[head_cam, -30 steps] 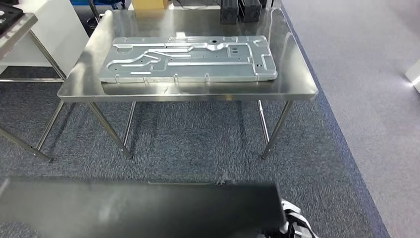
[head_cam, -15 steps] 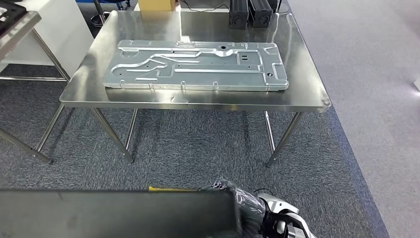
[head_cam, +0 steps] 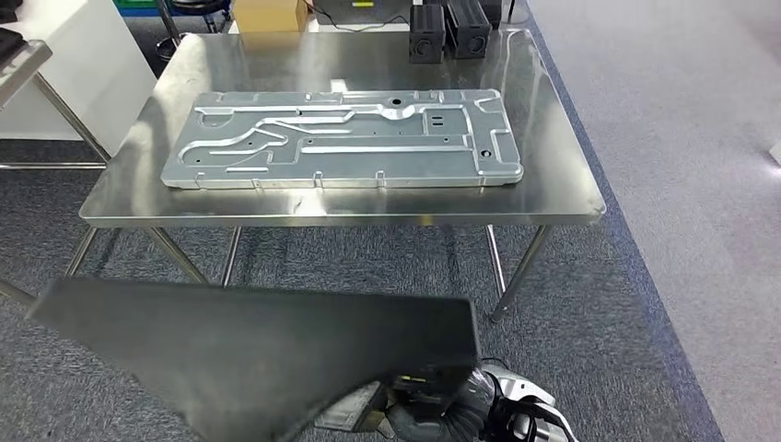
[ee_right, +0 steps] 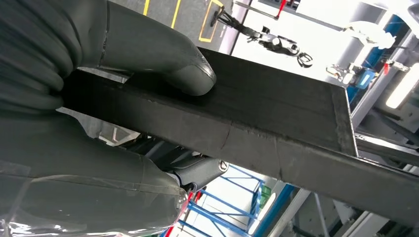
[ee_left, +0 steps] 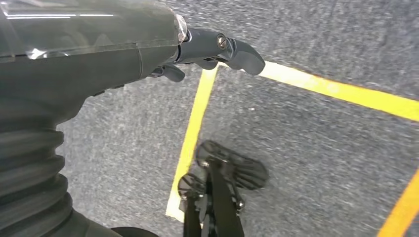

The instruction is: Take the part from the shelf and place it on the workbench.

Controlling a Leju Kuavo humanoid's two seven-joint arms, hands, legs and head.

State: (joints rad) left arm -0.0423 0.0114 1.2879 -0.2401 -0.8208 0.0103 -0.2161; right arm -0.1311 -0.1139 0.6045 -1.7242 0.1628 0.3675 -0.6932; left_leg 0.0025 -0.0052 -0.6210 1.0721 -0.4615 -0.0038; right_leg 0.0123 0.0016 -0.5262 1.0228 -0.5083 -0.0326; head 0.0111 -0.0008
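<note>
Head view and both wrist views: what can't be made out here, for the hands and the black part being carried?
- Right hand: head view, the black part covers most of it.
- Black part's far end: right wrist view, cut off by the picture edge.
- Left hand: left wrist view shows dark fingers over the floor; whether they touch the part cannot be told.
- Left hand: head view, likely hidden under the part.

No readable text or labels
</note>
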